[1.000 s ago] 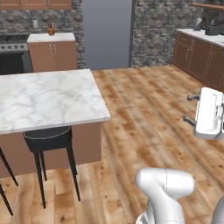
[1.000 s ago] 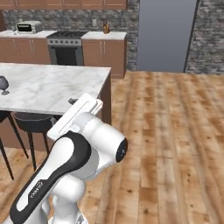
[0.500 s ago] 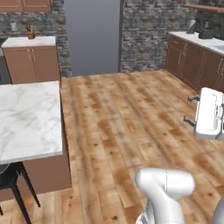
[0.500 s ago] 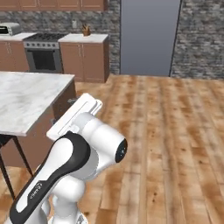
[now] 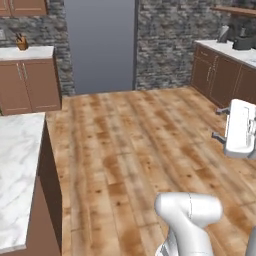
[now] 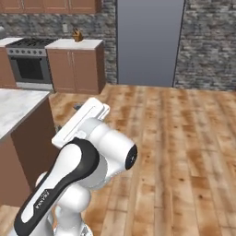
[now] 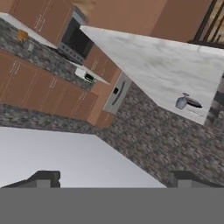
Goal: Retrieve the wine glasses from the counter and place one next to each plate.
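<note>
Wood floor [image 5: 140, 145] takes up most of both base views, w/ a grey stone wall [image 5: 170, 40] at the back. Tall grey door is set in that wall.

Island worktop [image 5: 17, 165], white marble on brown sides, sits at the left of both base views. In the hand view its top runs across the upper right; that view is rolled hard.

Short worktop [image 5: 25, 52], white top on brown cabinet fronts, is at the back left, just beside the door. A small brown item [image 5: 21, 42] stands on it. In the right base view a stove [image 6: 27, 69] sits just left of this cabinet. A second cabinet run [image 5: 225, 70] lines the right wall and carries a dark appliance [image 5: 245, 42].

Arm [image 6: 87, 161] rises white w/ dark joints, raised over open floor.

Hand [image 7: 113, 177]: fingertips [image 7: 43, 177] wide apart, touching nothing.

Wine glass [image 7: 186, 103]: one small grey stemmed glass on the island worktop, near its edge, well apart from the hand. It looks sideways in the rolled view; can't tell if it stands upright.
</note>
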